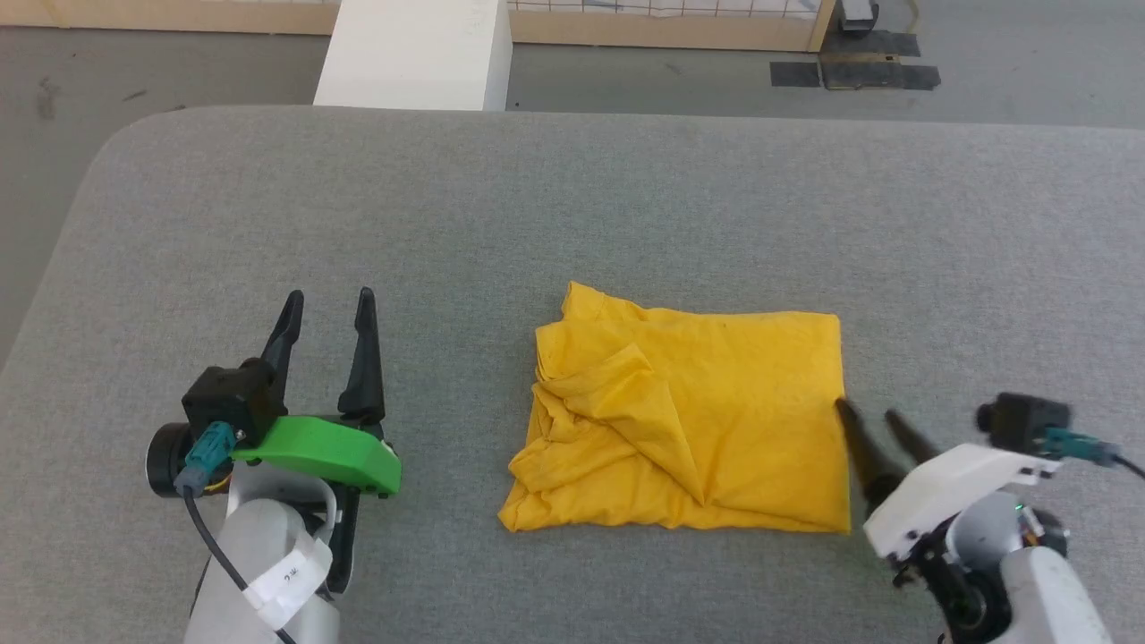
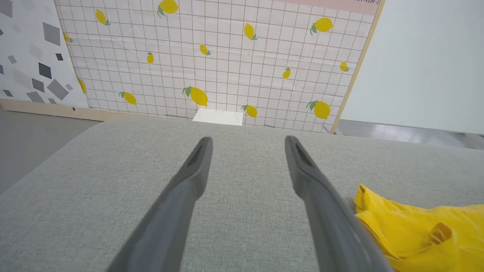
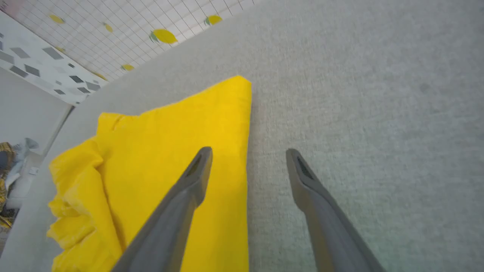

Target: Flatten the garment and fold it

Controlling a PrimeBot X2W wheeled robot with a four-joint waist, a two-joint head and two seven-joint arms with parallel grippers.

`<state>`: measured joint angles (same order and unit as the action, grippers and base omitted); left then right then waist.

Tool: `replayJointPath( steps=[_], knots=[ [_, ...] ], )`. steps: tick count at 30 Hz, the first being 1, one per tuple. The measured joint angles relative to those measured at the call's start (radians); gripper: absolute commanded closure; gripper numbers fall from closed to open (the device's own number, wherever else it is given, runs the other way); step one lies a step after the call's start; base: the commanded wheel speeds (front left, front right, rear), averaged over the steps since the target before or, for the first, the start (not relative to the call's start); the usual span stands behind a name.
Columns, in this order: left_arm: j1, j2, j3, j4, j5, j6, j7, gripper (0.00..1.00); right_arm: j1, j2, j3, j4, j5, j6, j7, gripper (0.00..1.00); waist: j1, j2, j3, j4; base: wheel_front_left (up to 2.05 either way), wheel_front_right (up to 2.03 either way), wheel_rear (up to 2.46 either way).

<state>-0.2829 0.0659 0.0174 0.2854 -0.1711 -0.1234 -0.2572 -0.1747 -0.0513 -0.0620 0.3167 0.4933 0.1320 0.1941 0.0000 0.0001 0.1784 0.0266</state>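
Since the garment (image 1: 698,420) lies roughly folded mid-table (image 1: 626,197), soft, light and likely to slump when lifted, I would pinch its straight edge at 3 o'clock, where the right gripper (image 1: 868,413) hangs spread, the left gripper (image 1: 330,298) likewise parted at 9 o'clock.

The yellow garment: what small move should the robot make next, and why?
Probably lower the right gripper and close it on the right edge of the garment, the left gripper staying apart from the cloth; the right edge already lies straight, with the open right gripper straddling it.
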Motion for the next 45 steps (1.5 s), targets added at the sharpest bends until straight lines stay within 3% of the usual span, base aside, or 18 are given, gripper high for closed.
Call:
replayJointPath(
  steps=[2,7,8,9,12,19,26,31,35,42,45],
  knots=[
    [0.000,0.000,-0.005,0.005,0.000,0.000,0.000,0.00,-0.020,0.000,0.034,0.073,-0.016,0.000,0.055,0.00,0.0000,0.0000,0.003,0.008,0.00,0.00,0.00],
    [0.000,0.000,-0.007,0.011,0.000,0.000,0.000,0.00,-0.078,-0.001,0.082,0.122,-0.049,0.000,0.098,0.00,0.0000,-0.0001,0.004,0.020,0.00,0.00,0.00],
    [0.000,0.000,-0.007,0.012,0.000,0.000,0.000,0.00,-0.084,0.000,0.089,0.129,-0.058,0.000,0.109,0.05,0.0000,0.0000,0.004,0.022,0.00,0.00,0.00],
    [0.000,0.000,-0.007,0.013,-0.001,0.000,0.000,0.00,-0.090,-0.001,0.094,0.135,-0.064,0.000,0.116,0.36,0.0000,-0.0001,0.003,0.023,0.00,0.00,0.00],
    [0.000,0.000,-0.011,0.016,-0.001,0.000,0.000,0.00,-0.102,-0.002,0.102,0.148,-0.065,0.000,0.126,1.00,0.0000,0.0000,0.001,0.028,0.00,0.00,0.00],
    [0.014,0.001,-0.007,0.018,-0.002,0.000,0.000,0.00,-0.103,0.000,0.124,0.137,-0.114,0.000,0.128,1.00,0.0000,0.0000,-0.006,0.023,0.00,0.00,0.00],
    [0.020,0.013,0.017,-0.004,-0.002,0.000,0.000,0.00,-0.168,-0.018,0.253,-0.013,-0.405,0.000,0.215,1.00,0.0000,-0.0001,0.001,-0.029,0.00,0.00,0.00],
    [0.025,0.024,0.032,-0.034,-0.002,0.001,0.000,0.00,-0.265,-0.154,0.388,-0.118,-0.490,0.001,0.291,1.00,0.0000,0.0000,0.014,-0.098,0.00,0.00,0.00],
    [0.023,0.029,0.032,-0.051,0.000,0.001,0.000,0.00,-0.346,-0.256,0.430,-0.167,-0.495,0.001,0.316,1.00,0.0000,-0.0001,0.030,-0.164,0.00,0.00,0.00],
    [-0.010,0.055,0.024,-0.076,0.008,0.001,0.000,0.00,-0.435,-0.406,0.440,-0.160,-0.477,0.001,0.325,1.00,0.0000,0.0000,0.074,-0.285,0.00,0.00,0.00],
    [-0.033,0.073,0.022,-0.090,0.012,0.001,0.002,0.00,-0.462,-0.442,0.396,-0.117,-0.475,0.001,0.314,1.00,0.0000,0.0000,0.104,-0.328,0.00,0.00,0.00]
  ],
)
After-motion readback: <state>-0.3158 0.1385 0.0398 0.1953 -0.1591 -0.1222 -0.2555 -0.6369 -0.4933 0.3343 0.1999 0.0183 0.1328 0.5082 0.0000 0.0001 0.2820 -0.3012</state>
